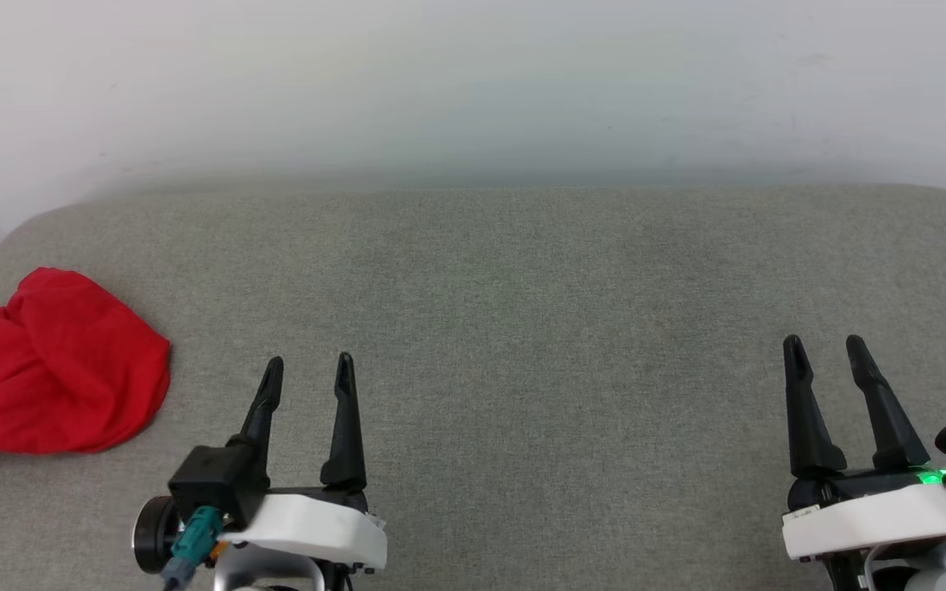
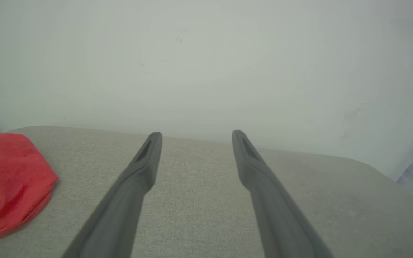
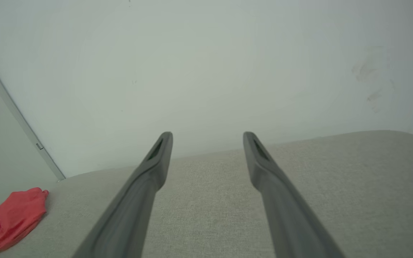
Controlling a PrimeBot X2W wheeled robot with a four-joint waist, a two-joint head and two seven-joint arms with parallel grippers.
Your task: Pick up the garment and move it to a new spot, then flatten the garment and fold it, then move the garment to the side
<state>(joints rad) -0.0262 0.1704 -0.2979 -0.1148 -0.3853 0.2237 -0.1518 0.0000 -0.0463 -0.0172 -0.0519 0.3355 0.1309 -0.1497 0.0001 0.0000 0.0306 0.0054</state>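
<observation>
Bare grey cushion ahead of the left gripper and right gripper, and between them. Well off the left gripper's left: heaped red garment. Farther ahead, blocked by white wall.

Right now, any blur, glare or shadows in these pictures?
Head view: sharp, even light, no glare; the garment casts a thin shadow on the grey padded surface; a green lamp glows by the right gripper. Left wrist view: hazy, the left gripper blurred up close. Right wrist view: as hazy, garment paler.

Bright, soft, even light, hardly any shadow; the fingers blur near the wrist cameras.
</observation>
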